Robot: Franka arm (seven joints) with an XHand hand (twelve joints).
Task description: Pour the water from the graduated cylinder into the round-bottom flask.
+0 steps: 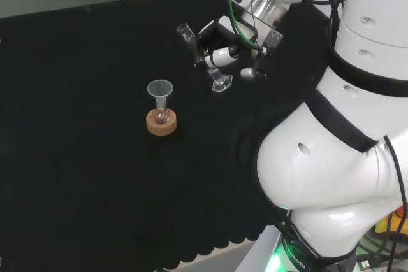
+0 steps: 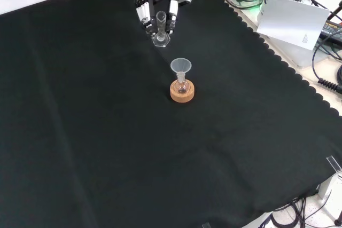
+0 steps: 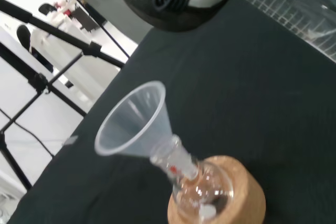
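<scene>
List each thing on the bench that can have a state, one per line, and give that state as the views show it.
Graduated cylinder: held in the hand, tilted, its mouth leaning toward the funnel in the head view; contents cannot be told.
Hand: fingers curled round the cylinder.
Funnel: seated upright in the flask's neck, nothing visible in it.
Round-bottom flask: upright on its stand; fill cannot be told.
Cork ring: flat on the cloth, carrying the flask.
</scene>
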